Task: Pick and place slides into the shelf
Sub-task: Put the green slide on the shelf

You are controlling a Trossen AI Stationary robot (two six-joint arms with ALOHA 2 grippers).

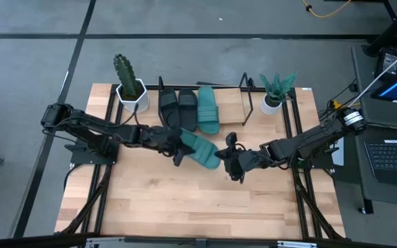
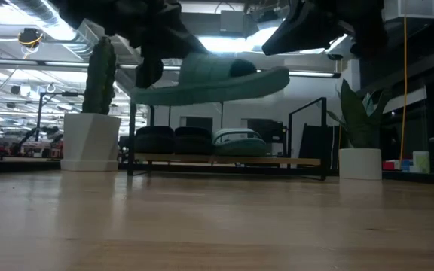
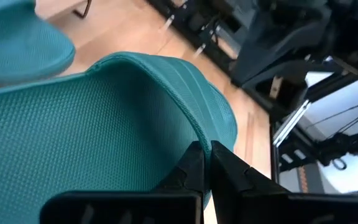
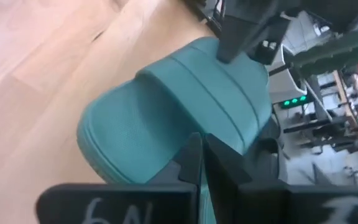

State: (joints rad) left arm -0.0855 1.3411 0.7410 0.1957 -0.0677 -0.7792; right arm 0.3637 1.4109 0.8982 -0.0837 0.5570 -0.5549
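High view: shelf (image 1: 233, 103) at desk's far edge holds three slides; fourth, teal slide (image 1: 200, 149), airborne mid-desk, clenched by left gripper (image 1: 179, 143). One placement left.

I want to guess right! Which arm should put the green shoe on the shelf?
Probably right. Only the left gripper pinches the lifted teal slide, but the shelf's free spot lies on the right arm's side.

left end effector (image 3: 206, 163) – pinched on teal slide (image 3: 98, 130) | wooden table (image 3: 135, 31) beyond
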